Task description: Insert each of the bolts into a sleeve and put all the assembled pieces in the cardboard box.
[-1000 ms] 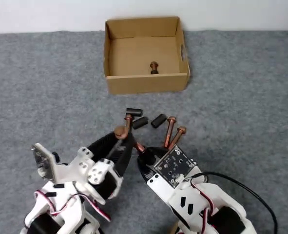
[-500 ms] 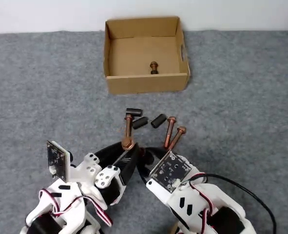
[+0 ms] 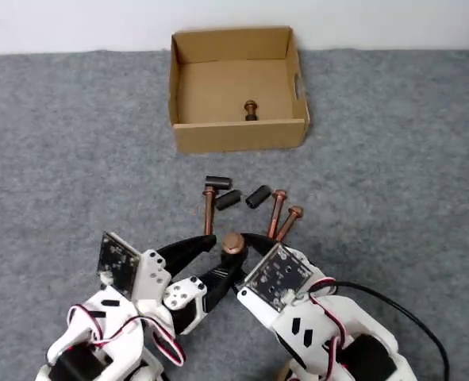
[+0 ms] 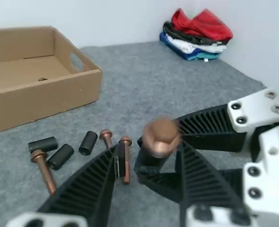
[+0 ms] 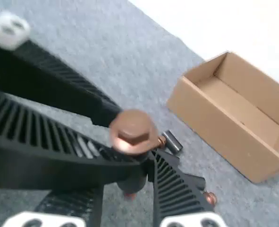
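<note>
Currently the left gripper [image 3: 227, 255] is open wide around a copper bolt [image 3: 233, 243], held head-up just in front of both arms, close to the loose parts. The right gripper [image 5: 130, 188] holds the same bolt from the other side. A dark sleeve-like piece [image 5: 132, 178] shows under the bolt head in the right wrist view; can't tell if the bolt is inside it. On the grey carpet [image 3: 393, 159] between arms and box are three black sleeves [image 3: 228, 199] in a cluster. One loose bolt [image 3: 209, 210] lies just beside them on the left, and a pair of loose bolts [image 3: 276, 213] lies side by side on the right. The cardboard box [image 3: 238, 136] is farther back, well apart from the cluster, with one assembled piece [image 3: 251, 110] inside near its front wall. A clothes pile [image 4: 198, 35] sits by the far wall.
</note>
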Controlling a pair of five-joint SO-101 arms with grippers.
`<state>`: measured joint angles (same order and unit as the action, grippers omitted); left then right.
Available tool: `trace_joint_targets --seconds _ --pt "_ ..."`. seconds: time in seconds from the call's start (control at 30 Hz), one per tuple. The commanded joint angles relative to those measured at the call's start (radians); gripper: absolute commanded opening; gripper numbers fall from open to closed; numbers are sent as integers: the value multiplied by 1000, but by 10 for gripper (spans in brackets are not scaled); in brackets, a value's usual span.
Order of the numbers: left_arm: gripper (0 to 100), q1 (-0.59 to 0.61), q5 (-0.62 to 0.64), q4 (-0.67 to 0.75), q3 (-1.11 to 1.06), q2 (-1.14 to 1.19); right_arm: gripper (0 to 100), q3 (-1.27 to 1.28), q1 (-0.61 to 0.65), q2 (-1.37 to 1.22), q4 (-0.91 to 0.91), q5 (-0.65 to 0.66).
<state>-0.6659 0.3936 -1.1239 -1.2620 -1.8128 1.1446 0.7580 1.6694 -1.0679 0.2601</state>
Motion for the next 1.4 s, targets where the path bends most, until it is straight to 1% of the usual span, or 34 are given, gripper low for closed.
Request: trace_joint_targets --seconds 0.0,0.17,0.33,0.37,0.43,0.47,0.5,0.57,0.67,0.73,0.8,0.87,0.93,1.07,1.17,1.37 --pt "197 -12 -18 -64 59 6 8 -11 -7 5 36 8" --pt "196 -9 -18 -135 139 8 8 12 -114 5 38 -2" --pt "182 3 -20 -176 211 6 8 12 -211 4 36 -144" --pt "159 26 -20 -176 217 6 8 12 -242 4 36 -176" --pt "82 94 -38 -173 214 6 8 12 -318 4 36 -244" --pt "31 132 -74 -173 208 6 8 12 -363 4 35 -275" --pt "0 170 -120 -172 191 5 8 12 -407 4 35 -298" --pt "14 247 -199 -150 143 2 8 6 -489 -15 35 -322" --pt "4 390 -307 -110 64 2 8 -58 -553 -77 45 -341" --pt "4 485 -348 -71 1 0 8 -126 -567 -154 47 -399" --pt "4 559 -353 -28 -70 0 8 -196 -570 -252 58 -457" --pt "4 606 -353 0 -139 0 8 -264 -570 -366 91 -493" --pt "4 638 -353 25 -211 0 8 -328 -570 -486 142 -497" --pt "4 675 -353 78 -348 0 8 -468 -570 -723 260 -500" --pt "4 678 -354 137 -421 0 8 -580 -570 -891 358 -502" --pt "5 677 -353 135 -420 6 8 -793 -570 -1236 544 -497"
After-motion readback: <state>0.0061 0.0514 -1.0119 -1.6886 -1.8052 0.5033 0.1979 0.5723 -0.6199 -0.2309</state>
